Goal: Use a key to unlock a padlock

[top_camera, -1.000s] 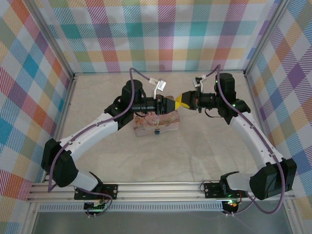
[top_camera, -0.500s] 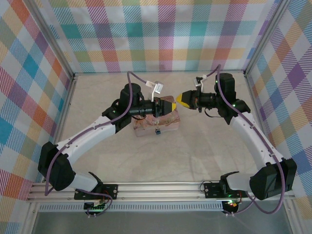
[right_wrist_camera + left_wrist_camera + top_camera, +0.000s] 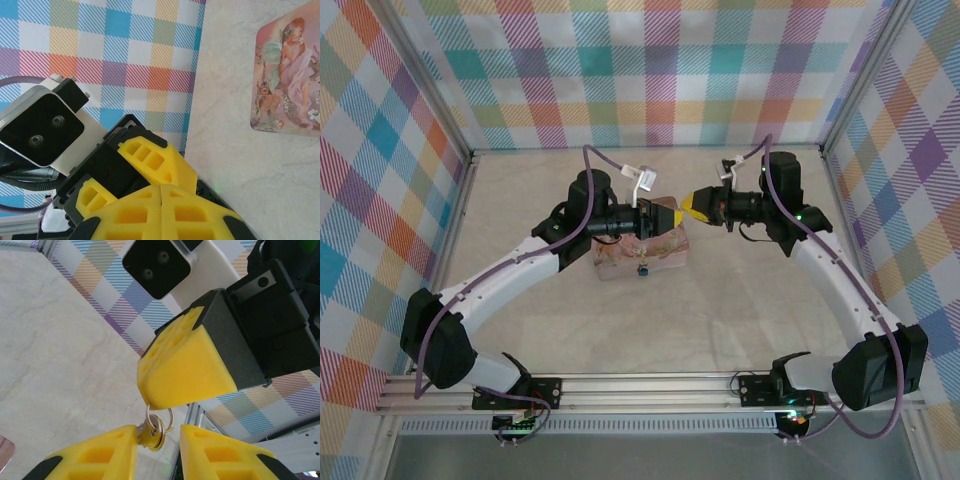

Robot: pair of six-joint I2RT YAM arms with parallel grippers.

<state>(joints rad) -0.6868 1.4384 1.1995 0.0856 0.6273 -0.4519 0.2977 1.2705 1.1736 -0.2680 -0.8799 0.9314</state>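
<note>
A small brass key (image 3: 150, 436) hangs on a wire ring (image 3: 171, 421). My right gripper (image 3: 156, 401) is shut on that ring, above the table's middle (image 3: 692, 206). My left gripper (image 3: 157, 434) faces it tip to tip (image 3: 670, 213). Its jaws stand apart around the key, which rests against only one finger (image 3: 107, 450). In the right wrist view my right gripper (image 3: 161, 189) shows its pads pressed together, with the left fingers (image 3: 150, 157) just beyond. A small blue-and-dark object, probably the padlock (image 3: 643, 268), lies at the near edge of a pink box (image 3: 620, 258).
The pink box has a fairy picture on its lid (image 3: 287, 80) and lies on the beige table just below both grippers. Checked cloth walls and an aluminium frame (image 3: 470, 200) close in the sides and back.
My left gripper drew back a little to the left, and its jaws closed somewhat. The right arm has stayed still.
</note>
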